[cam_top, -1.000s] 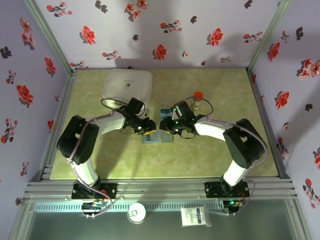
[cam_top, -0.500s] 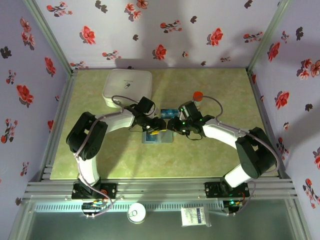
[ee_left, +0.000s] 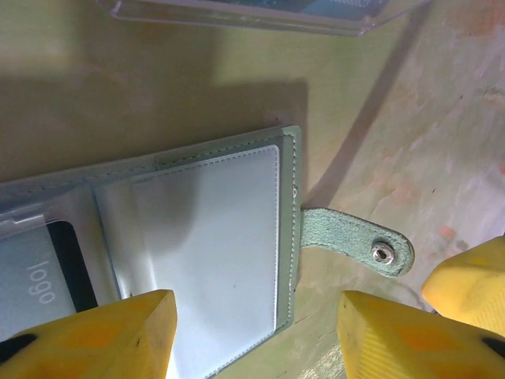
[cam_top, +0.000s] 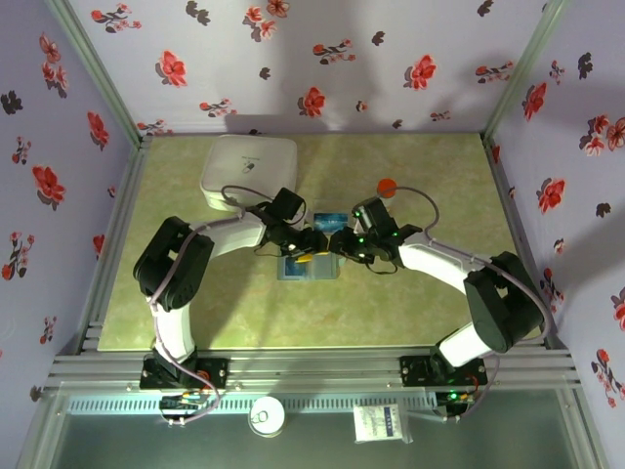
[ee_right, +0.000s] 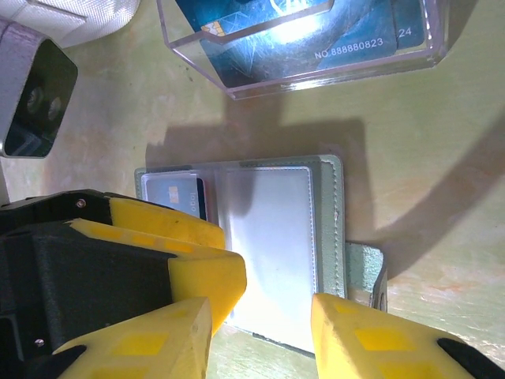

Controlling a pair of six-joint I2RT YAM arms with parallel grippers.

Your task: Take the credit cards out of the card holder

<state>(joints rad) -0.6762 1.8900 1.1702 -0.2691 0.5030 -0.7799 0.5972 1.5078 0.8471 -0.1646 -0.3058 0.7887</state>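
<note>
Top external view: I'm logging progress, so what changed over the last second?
The left arm's tool swung rightward over the slate grey-blue bifold card holder, close beside the right arm's tool; both stand open, gripping nothing. The holder, the clear plastic tray with its blue card and the large white box stayed put.

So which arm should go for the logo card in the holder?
Left, probably. The logo card sits in the card holder right beside the left gripper, whose jaws stand open. The right gripper hangs over the strap end, farther from it.
</note>
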